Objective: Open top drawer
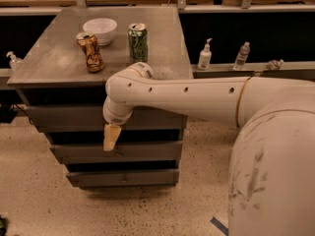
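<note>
**Gripper hangs in front of the drawer fronts**

The gripper [111,137] points downward, left of frame centre, under the bend of the white arm [187,95]. Its tan tip lies over the dark gap below the top drawer [64,118]. Whether it is open or closed cannot be told. The top drawer sits directly beneath the table [54,68] top, and the arm hides its middle.

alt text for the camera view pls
A white robot arm reaches across a grey three-drawer cabinet, its tool hanging at the lower edge of the top drawer. On top sit a white bowl, a green can and a brown can.
</note>
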`<move>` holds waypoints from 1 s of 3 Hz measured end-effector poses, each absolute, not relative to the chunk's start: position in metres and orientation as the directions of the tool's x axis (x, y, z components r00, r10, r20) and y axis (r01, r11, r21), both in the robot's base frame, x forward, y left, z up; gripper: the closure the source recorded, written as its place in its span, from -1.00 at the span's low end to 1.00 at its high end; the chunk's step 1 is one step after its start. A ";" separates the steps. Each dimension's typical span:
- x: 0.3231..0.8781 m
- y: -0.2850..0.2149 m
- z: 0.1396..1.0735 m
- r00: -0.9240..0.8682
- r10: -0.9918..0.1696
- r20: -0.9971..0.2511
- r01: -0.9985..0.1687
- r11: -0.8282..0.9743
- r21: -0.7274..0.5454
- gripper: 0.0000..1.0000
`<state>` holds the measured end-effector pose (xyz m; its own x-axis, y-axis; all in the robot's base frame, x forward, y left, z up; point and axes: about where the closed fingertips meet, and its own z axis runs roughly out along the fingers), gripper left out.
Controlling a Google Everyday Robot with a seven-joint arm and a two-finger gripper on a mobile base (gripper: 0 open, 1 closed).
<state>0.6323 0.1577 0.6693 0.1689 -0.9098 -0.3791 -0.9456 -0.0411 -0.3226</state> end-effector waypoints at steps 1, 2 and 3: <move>0.625 0.145 0.677 0.180 -0.904 -0.388 -0.940 -0.043 -0.338 -0.79; 0.589 0.094 0.703 0.232 -0.876 -0.422 -0.922 -0.060 -0.383 -0.69; 0.577 0.073 0.710 0.240 -0.871 -0.429 -0.917 -0.058 -0.394 -0.70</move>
<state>0.5768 0.0729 0.7101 0.2397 -0.8708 -0.4293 -0.9171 -0.0581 -0.3943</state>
